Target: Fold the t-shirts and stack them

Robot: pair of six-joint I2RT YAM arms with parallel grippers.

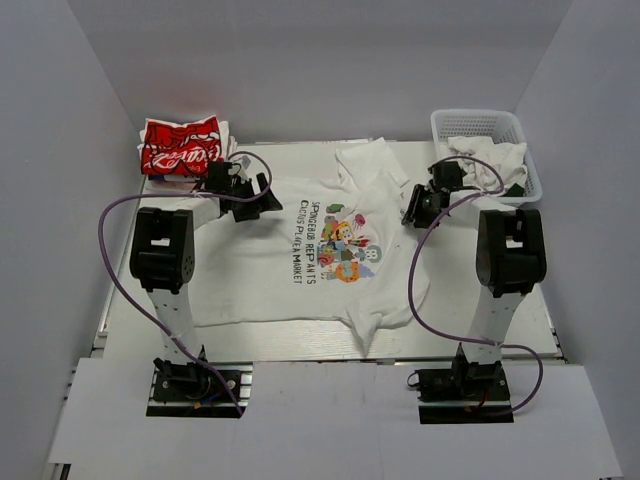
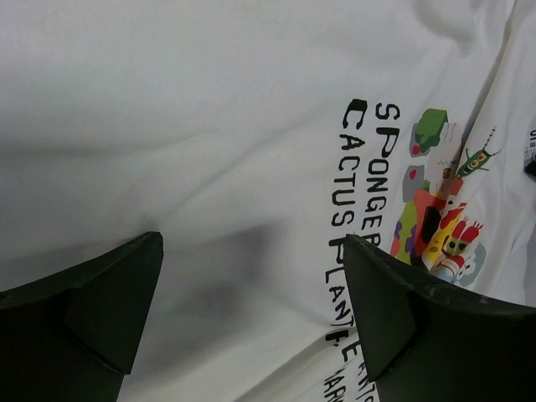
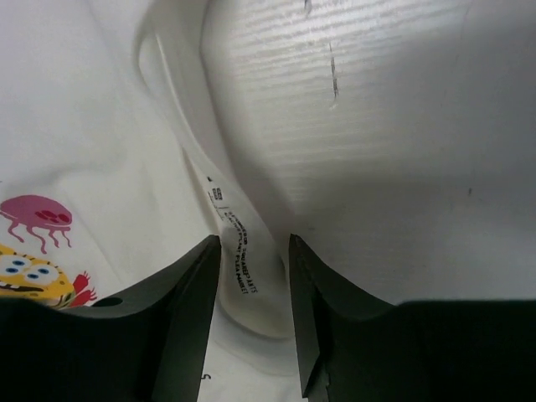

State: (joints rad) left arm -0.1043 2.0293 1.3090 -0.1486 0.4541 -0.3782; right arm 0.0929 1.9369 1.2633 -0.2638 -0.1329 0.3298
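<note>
The white t-shirt [image 1: 300, 290] is lying spread mid-frame. The left gripper [image 2: 251, 251] is hanging wide-spread over it. The right gripper [image 3: 255, 243] is straddling its collar edge, half-narrowed, pinch impossible to tell. The red t-shirt [image 1: 180, 145] is sitting upper left.

From where I stand the left arm [image 1: 162, 262] and the right arm [image 1: 508, 262] look like twins. Each grows out of a flat black plate, the left base [image 1: 195, 385] and the right base [image 1: 462, 385], with thin wires bunched at the foot. Above that comes a pale silver-grey link, then a boxy black joint housing with a square recess in its face. A purple cable [image 1: 105, 240] runs loose along the left arm, and a second cable [image 1: 412, 290] of the same purple along the right. The left gripper [image 2: 251, 243] and the right gripper [image 3: 255, 243] are matt black, with thick wedge-shaped fingers [image 2: 100, 310] that have bevelled inner faces and blunt tips
</note>
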